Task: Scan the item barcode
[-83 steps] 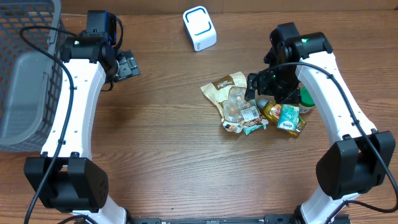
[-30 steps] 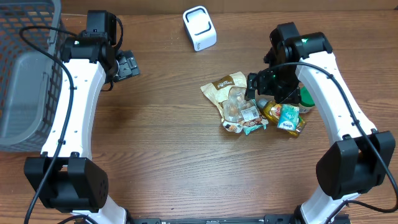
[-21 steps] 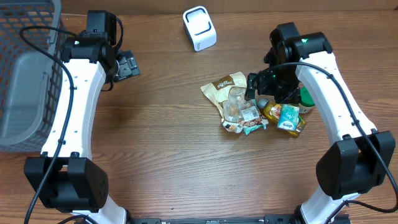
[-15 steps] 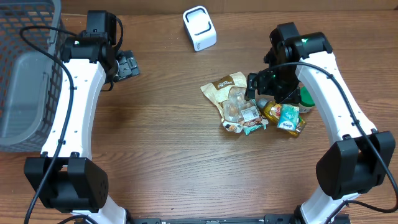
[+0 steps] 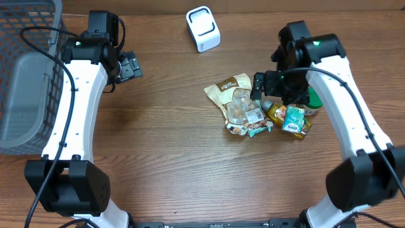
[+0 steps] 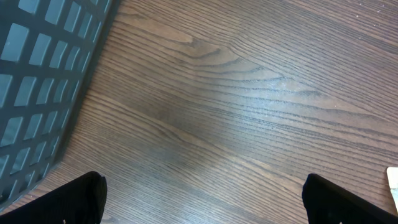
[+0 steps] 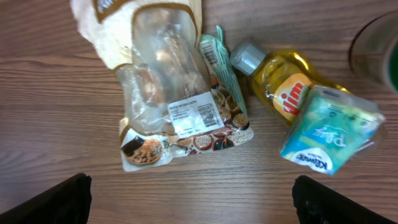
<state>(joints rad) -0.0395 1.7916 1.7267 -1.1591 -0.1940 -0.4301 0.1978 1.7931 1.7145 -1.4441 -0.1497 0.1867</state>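
A loose heap of items lies right of the table's middle. A clear-windowed snack bag [image 7: 177, 99] with a white barcode label [image 7: 194, 116] lies beside a yellow bottle [image 7: 281, 86] and a teal tissue pack [image 7: 326, 134]. In the overhead view the snack bag [image 5: 237, 104] sits left of the bottle [image 5: 277, 113] and the tissue pack [image 5: 293, 120]. My right gripper [image 5: 273, 88] hovers over this heap, open and empty [image 7: 199, 205]. A white scanner [image 5: 203, 28] stands at the back centre. My left gripper [image 5: 130, 66] hangs open over bare wood [image 6: 208, 202] at the far left.
A dark grey mesh basket [image 5: 25, 76] fills the left edge, and its wall [image 6: 37, 81] shows in the left wrist view. A green can [image 5: 311, 100] stands just right of the heap, seen also as a green can [image 7: 379, 50] in the right wrist view.
The right arm has risen slightly above the heap. The left arm and the items have not moved.
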